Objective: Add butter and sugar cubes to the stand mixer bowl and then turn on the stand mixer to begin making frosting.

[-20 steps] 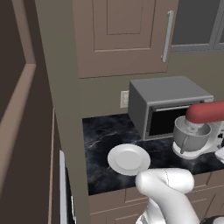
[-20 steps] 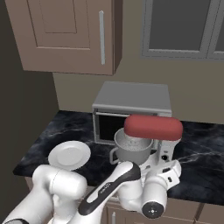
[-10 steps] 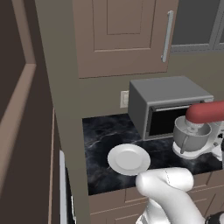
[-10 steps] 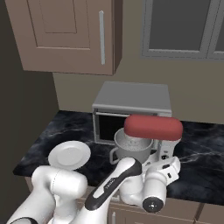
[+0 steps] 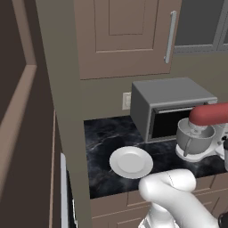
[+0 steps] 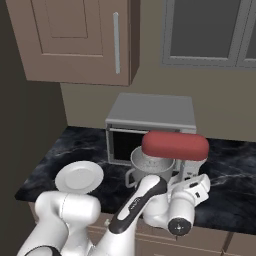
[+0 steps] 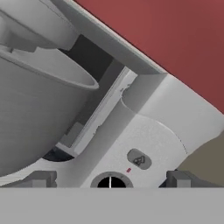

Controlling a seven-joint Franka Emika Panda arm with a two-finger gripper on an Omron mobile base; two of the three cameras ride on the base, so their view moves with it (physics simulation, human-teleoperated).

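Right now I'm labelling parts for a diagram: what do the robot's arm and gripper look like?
The arm is glossy white with rounded, bulbous segments and a dark band running along one link. A round dark cap sits at the wrist. The gripper ends in two small dark grey, blocky finger tips.

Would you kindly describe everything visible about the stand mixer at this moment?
The stand mixer stands upright on the dark marble counter, in front of the grey microwave. It has a rounded red head, a white column and base, and a round dial and small switch on the column. Its grey metal bowl, handle outward, sits beneath the head. The open gripper hovers close to the dial.
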